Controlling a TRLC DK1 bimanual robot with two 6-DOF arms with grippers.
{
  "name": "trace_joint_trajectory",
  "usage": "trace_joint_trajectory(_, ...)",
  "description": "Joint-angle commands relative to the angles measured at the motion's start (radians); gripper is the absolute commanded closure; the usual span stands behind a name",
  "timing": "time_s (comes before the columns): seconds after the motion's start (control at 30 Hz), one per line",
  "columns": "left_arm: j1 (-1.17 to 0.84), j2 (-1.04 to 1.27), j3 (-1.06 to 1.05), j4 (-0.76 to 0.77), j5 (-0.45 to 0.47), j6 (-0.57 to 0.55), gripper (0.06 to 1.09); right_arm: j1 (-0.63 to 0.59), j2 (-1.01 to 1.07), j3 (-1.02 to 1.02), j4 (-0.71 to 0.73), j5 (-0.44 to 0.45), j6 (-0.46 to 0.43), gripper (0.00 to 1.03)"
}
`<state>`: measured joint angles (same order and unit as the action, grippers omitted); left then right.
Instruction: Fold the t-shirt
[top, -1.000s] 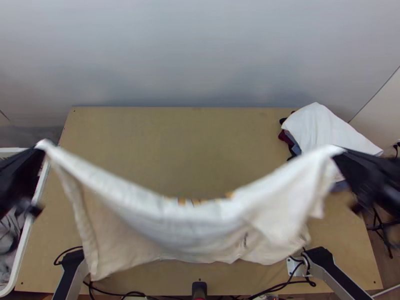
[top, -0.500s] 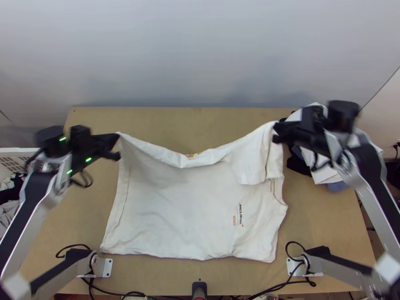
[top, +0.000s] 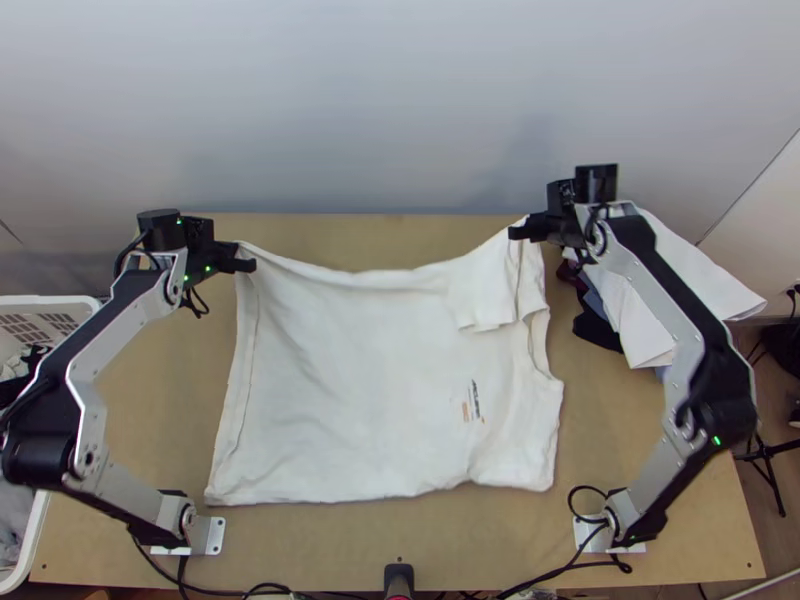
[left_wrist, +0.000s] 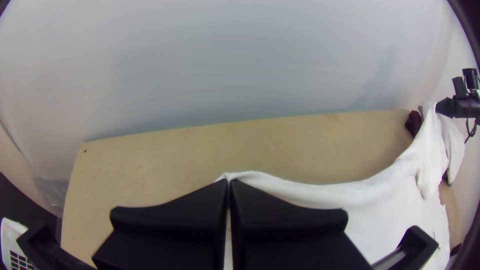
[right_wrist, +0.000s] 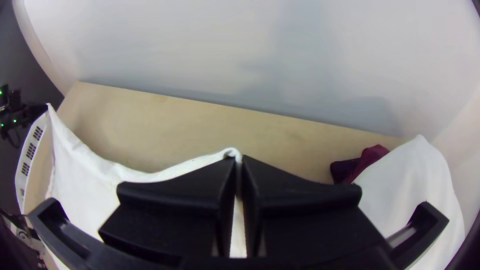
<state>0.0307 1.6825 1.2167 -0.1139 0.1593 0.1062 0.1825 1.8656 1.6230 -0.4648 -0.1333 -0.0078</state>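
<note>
The white t-shirt (top: 370, 390) lies mostly spread sideways on the table, its far edge lifted and sagging between the two grippers. A sleeve flap hangs over near its right end, and a small print faces up. My left gripper (top: 243, 258) is shut on the far left corner; in the left wrist view the left gripper (left_wrist: 229, 184) pinches the white cloth (left_wrist: 300, 192). At the far right corner, my right gripper (top: 520, 230) is shut on the cloth, and in the right wrist view the right gripper (right_wrist: 238, 161) has the shirt's edge (right_wrist: 150, 176) between its fingertips.
A pile of folded clothes (top: 640, 290), white on top with dark red and dark items beneath, sits at the table's far right, below the right forearm. A white basket (top: 40, 520) with clothes stands left of the table (top: 400, 555). Cables run along the near edge.
Both grippers have moved toward the table's far side and closer in from the sides, carrying the shirt's far edge. The body, earlier hanging in the air and swinging, now lies down on the table.
</note>
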Motion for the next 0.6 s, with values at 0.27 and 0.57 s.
trace_joint_trajectory(0.27, 0.0, 0.215, 0.136, -0.027, -0.113, 0.046, 1.04, 0.044, 0.264, 0.118, -0.058, 0.198, -0.086, 1.0)
trace_joint_trajectory(0.57, -0.011, 0.152, 0.014, -0.125, -0.087, 0.102, 1.04, 0.103, 0.149, 0.015, -0.238, 0.13, -0.078, 1.0)
